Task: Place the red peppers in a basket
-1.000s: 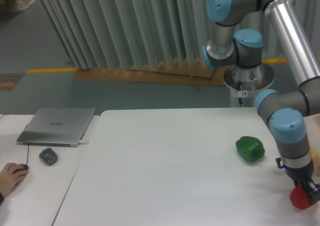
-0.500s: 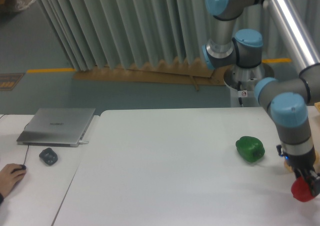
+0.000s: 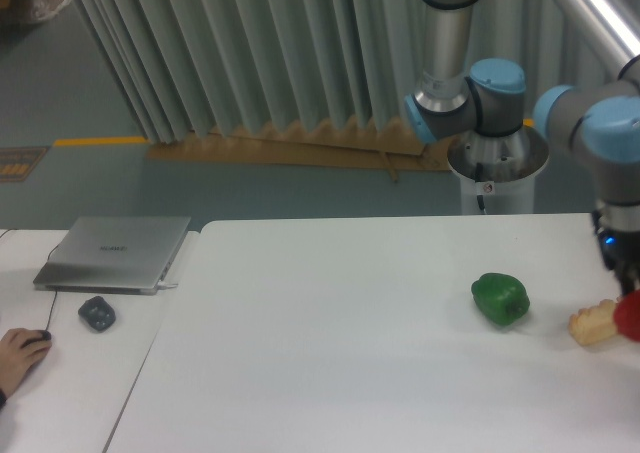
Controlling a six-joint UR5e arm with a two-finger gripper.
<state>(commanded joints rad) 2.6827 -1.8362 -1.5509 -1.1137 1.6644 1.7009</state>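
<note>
1. A hand [image 3: 18, 353] rests on a mouse at the far left edge, beside a small dark object [image 3: 97, 313] and a closed laptop [image 3: 114, 253]; none of this belongs to the job.
2. The green pepper [image 3: 501, 298] sits on the white table [image 3: 330, 333], apart from the arm, left alone as the wrong colour.
3. A tan block [image 3: 594, 324] lies at the right edge, just beside the red pepper [image 3: 630, 316].
4. The red pepper hangs at the frame's right border under the gripper [image 3: 628, 291], off the table, apparently lifted for carrying to a basket that is not in view.
5. The fingers seem clamped on it, though the frame cuts them off. Its axis and stem direction cannot be told.
</note>
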